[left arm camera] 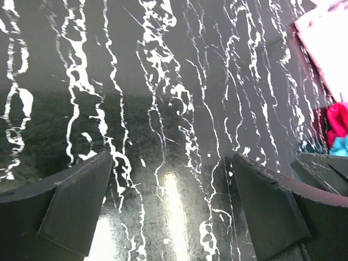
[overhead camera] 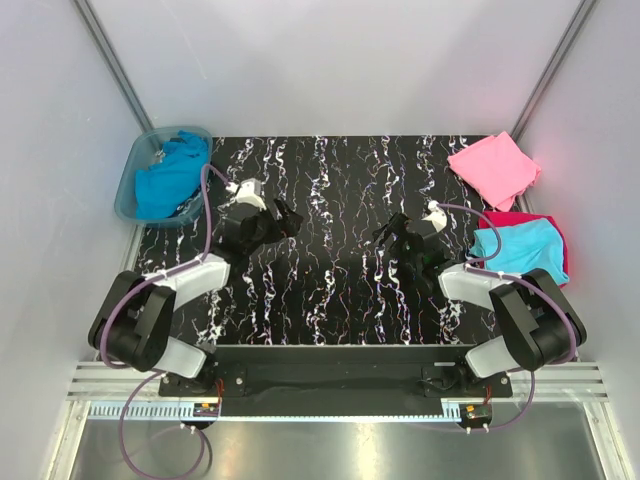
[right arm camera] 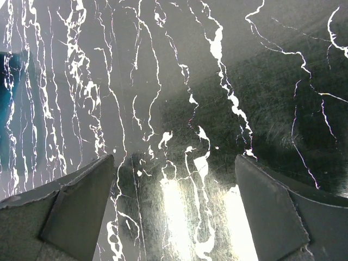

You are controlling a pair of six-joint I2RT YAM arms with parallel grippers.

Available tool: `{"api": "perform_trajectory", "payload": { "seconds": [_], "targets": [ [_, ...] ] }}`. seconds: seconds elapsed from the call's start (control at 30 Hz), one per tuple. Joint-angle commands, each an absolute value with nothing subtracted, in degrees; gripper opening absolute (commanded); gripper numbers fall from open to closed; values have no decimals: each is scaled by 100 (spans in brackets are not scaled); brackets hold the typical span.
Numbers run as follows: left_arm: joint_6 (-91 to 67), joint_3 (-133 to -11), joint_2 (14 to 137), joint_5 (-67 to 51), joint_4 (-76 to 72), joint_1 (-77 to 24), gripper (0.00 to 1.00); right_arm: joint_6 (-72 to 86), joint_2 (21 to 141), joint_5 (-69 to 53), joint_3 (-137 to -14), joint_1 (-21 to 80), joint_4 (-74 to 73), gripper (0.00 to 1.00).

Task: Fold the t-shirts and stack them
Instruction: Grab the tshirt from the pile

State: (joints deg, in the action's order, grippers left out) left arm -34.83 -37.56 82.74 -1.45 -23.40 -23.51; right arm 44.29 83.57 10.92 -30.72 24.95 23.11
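A crumpled teal-blue t-shirt lies in the tub at the back left. At the back right corner a pink t-shirt sits folded into a square. In front of it, a light cyan folded t-shirt rests on a magenta-red one; their edges show in the left wrist view as magenta and cyan. My left gripper hovers open over the bare table, left of centre. My right gripper is open too, right of centre. Nothing lies between either pair of fingers.
The translucent blue plastic tub hangs partly over the table's left edge. The black marbled table top spans the middle. White walls close in the back and sides, with metal posts at the corners.
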Motion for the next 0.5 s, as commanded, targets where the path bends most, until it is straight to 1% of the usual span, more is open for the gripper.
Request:
{"api": "perform_trajectory", "payload": {
  "seconds": [0.0, 0.13, 0.33, 0.47],
  "targets": [
    [-3296, -4208, 7937, 342, -2121, -2426, 99, 4500, 8420, 1046, -3243, 2470, 2514, 100],
    [-3130, -4518, 7893, 589, -1556, -2435, 99, 4430, 8359, 1116, -3252, 2461, 2409, 100],
    [-3304, -4035, 7524, 527, -2056, -2435, 99, 4421, 8376, 1037, -3199, 2470, 2470, 100],
    [-3278, -4086, 7541, 676, -2004, -2435, 99, 4430, 8420, 958, -3287, 2461, 2365, 100]
  ]
}}
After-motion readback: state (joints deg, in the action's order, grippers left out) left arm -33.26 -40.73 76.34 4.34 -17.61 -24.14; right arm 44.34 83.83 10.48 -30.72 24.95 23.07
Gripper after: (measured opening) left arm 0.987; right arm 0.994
